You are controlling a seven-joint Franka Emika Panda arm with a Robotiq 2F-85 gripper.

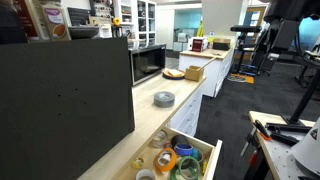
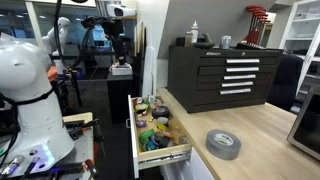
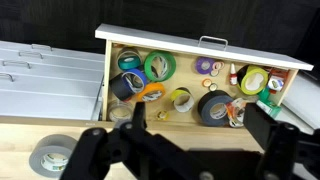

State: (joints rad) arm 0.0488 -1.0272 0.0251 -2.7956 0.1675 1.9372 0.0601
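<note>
The tape rolls [image 3: 160,68] lie loosely scattered in the open drawer [image 3: 200,42], some close together, so a tool [image 3: 180,142] coming down this wide would likely knock a neighbour or catch the drawer wall. A push on the pulled-out drawer could also strain its slides. The grey tape roll [image 3: 50,158] lies flat on the counter [image 2: 262,135] near the drawer and could be nudged over the edge. The tool hangs well above, pointing straight down near the counter's edge, fingers spread and holding nothing. In an exterior view the white arm [image 2: 25,75] stands beside the drawer.
</note>
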